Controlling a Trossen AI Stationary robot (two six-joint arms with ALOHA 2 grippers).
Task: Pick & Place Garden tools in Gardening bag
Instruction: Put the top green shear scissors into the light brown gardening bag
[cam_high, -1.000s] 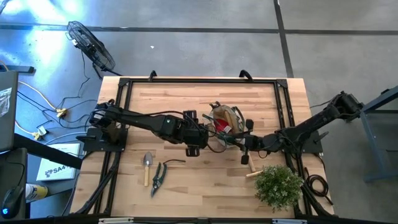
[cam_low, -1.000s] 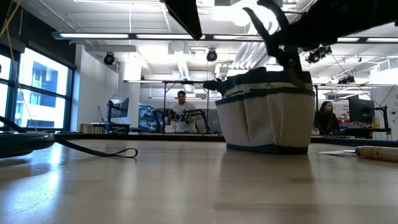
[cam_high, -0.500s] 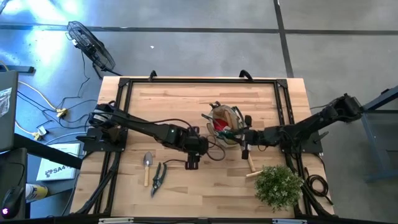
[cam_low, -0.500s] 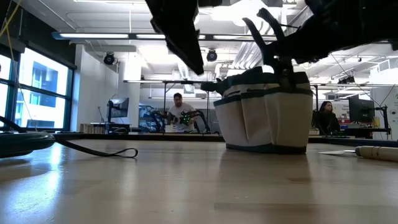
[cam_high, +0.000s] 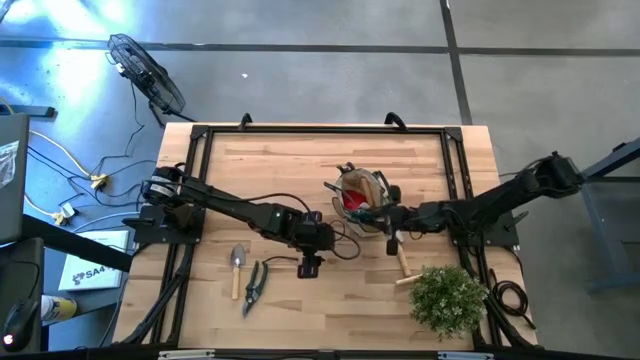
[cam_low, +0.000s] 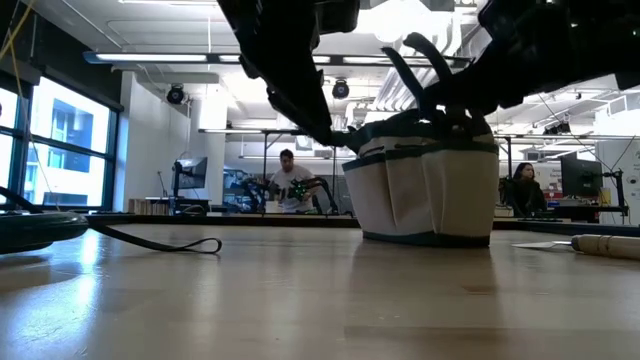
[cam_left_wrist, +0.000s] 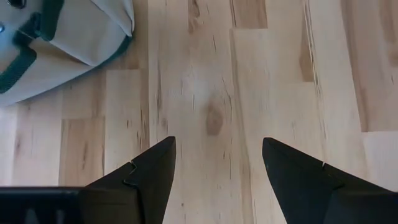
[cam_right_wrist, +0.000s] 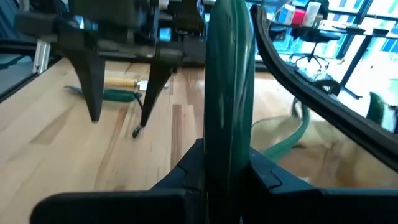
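My left gripper (cam_high: 309, 262) hung with fingers spread over bare board; the shears (cam_high: 253, 287) and trowel (cam_high: 237, 267) lay just beyond it, the trowel's handle running toward the table's front. My right gripper (cam_high: 383, 213) pinched the gardening bag (cam_high: 360, 192) handle.

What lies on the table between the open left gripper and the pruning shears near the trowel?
In the high view, a thin dark strap lies between the left gripper and the pruning shears; otherwise bare wood.

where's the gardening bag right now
In the high view the gardening bag stands near the table's middle, slightly right, with the right gripper shut on its green handle and the left gripper apart, lower left.
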